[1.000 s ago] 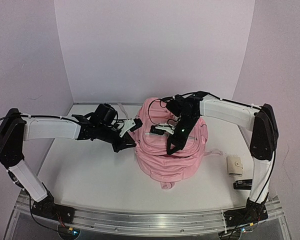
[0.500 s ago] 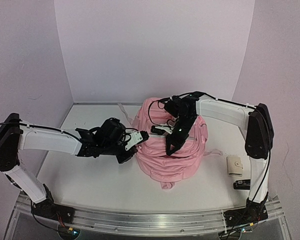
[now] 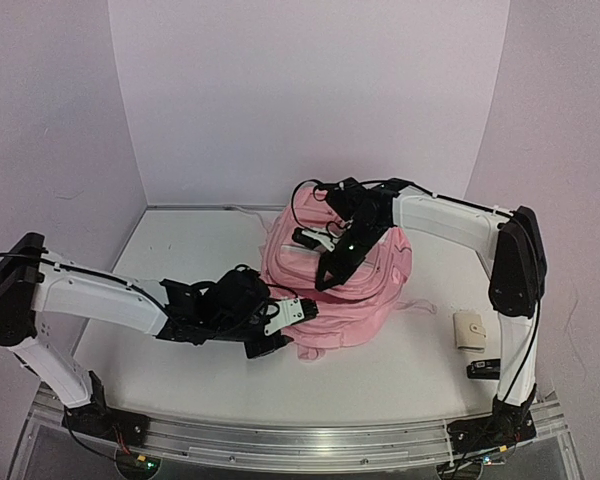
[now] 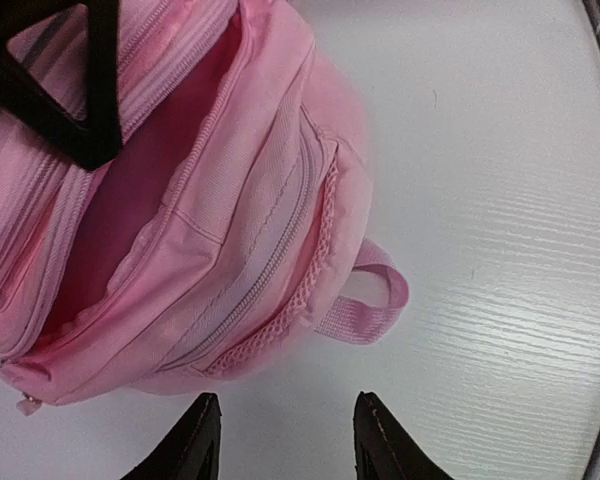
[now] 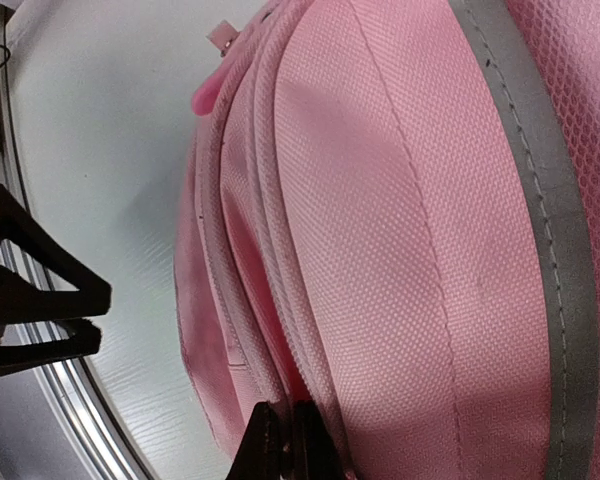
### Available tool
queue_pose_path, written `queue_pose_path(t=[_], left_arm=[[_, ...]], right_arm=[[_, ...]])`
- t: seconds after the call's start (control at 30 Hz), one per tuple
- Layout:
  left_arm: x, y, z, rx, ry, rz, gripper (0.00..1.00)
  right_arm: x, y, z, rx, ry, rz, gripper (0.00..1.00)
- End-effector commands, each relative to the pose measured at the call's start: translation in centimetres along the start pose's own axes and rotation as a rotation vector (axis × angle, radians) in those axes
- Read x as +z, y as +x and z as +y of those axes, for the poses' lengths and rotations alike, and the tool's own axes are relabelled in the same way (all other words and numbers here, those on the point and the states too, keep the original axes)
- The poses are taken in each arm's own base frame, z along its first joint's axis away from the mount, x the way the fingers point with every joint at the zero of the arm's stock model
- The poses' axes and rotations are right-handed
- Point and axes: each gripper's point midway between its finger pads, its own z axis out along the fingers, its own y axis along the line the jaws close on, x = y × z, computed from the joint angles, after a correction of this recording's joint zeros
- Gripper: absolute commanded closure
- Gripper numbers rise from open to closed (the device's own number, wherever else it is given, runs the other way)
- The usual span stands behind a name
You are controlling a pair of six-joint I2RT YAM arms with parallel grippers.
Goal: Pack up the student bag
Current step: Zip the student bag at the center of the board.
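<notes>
- Student bag (image 3: pixel 365 295): pink, lay at mid-table with one zipped compartment gaping toward the left arm.
- Left gripper (image 4: pixel 283 415): fingers spread apart over the bare white table (image 3: pixel 180 260), just beside the bag's near edge and its webbing loop (image 4: pixel 365 310).
- Right gripper (image 5: pixel 282 440): fingers pressed together against a piped seam on top of the bag, apparently pinching its fabric.
- Beige pouch (image 3: pixel 469 329): lay near the right arm, well apart from the bag.
</notes>
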Motion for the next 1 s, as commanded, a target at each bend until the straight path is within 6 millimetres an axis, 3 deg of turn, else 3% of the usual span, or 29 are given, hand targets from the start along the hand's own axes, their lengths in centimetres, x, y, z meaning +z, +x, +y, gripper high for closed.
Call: queue_pose_path(t=[0.0, 0.2, 0.37, 0.53, 0.73, 0.97], left_arm=[[-5.2, -3.8, 3.0, -0.171, -0.019, -0.236, 0.51], [-10.1, -1.9, 10.3, -0.438, -0.106, -0.360, 0.43], [-10.0, -0.2, 14.0, -0.529, -0.103, -0.323, 0.41], [-7.4, 0.5, 14.7, -0.506, -0.011, -0.272, 0.47], [-5.0, -0.3, 15.0, -0.540, 0.012, -0.286, 0.49], [-3.5, -1.0, 14.7, -0.563, -0.053, -0.240, 0.48]], right_arm=[[-0.7, -2.0, -1.7, 0.008, 0.052, -0.076, 1.00], [-0.5, -1.7, -1.2, 0.012, 0.026, -0.070, 1.00], [-0.4, -1.2, -1.0, 0.015, 0.011, -0.061, 1.00], [-0.3, -0.3, -0.6, 0.020, -0.006, -0.047, 1.00], [-0.5, -0.6, -0.5, 0.039, -0.004, -0.057, 1.00], [1.6, 0.0, -0.8, 0.062, -0.004, -0.014, 1.00]])
